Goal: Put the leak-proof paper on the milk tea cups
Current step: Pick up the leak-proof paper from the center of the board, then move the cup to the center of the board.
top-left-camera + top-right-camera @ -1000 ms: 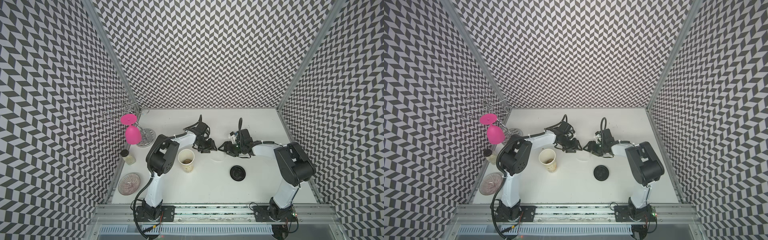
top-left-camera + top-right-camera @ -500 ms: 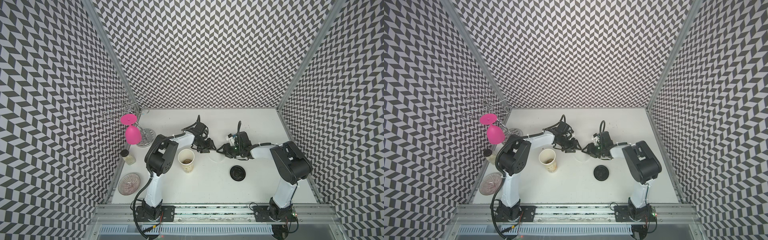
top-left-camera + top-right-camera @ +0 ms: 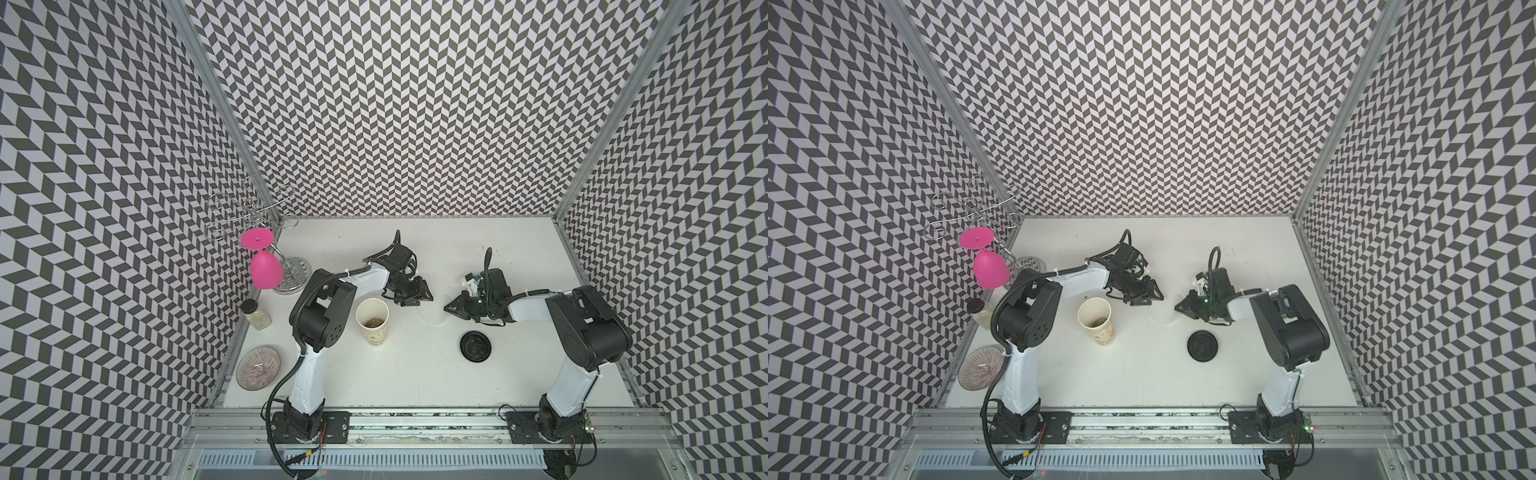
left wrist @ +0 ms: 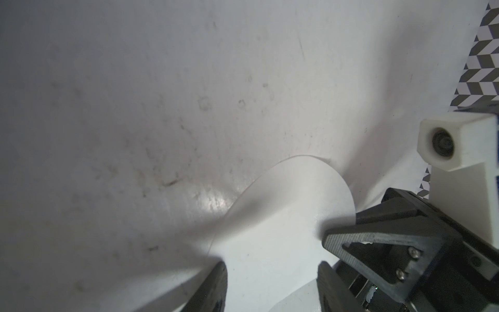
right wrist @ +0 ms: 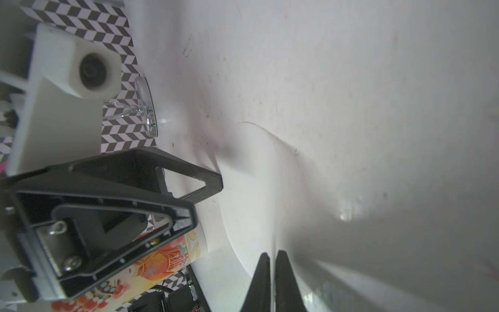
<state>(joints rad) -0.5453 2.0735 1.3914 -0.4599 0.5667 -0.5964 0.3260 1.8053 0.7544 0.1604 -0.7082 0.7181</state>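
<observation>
The leak-proof paper (image 3: 433,315) lies on the surface just right of the cup (image 3: 372,318), not on it. In both top views the paper (image 3: 1163,316) is only a faint round outline. The right hand (image 3: 447,309) has its fingers pressed together on the paper's edge farthest from the cup, pinching it. A second ago those fingers stood apart. The left hand (image 3: 417,297), behind and right of the cup, is spread and empty, as it was. The cup and the black lid (image 3: 476,345) have not moved.

The surface (image 3: 415,386) is white and scuffed, boxed in by walls (image 3: 415,104) of black-and-white chevrons. Left of the cup stand a black-capped jar (image 3: 256,314), a ribbed dish (image 3: 258,368) and a pink goblet (image 3: 264,268) hung upside down on a wire rack (image 3: 249,208). The lid lies farther right than the paper and nearer the front.

Both wrist views show the paper (image 4: 283,213) curling up off the surface toward the right hand. Only the right wrist view shows the sheet running into the closed fingertips (image 5: 263,270), and the orange flower print on the cup (image 5: 151,267). Brownish matter at the cup's bottom shows in the top views alone.
</observation>
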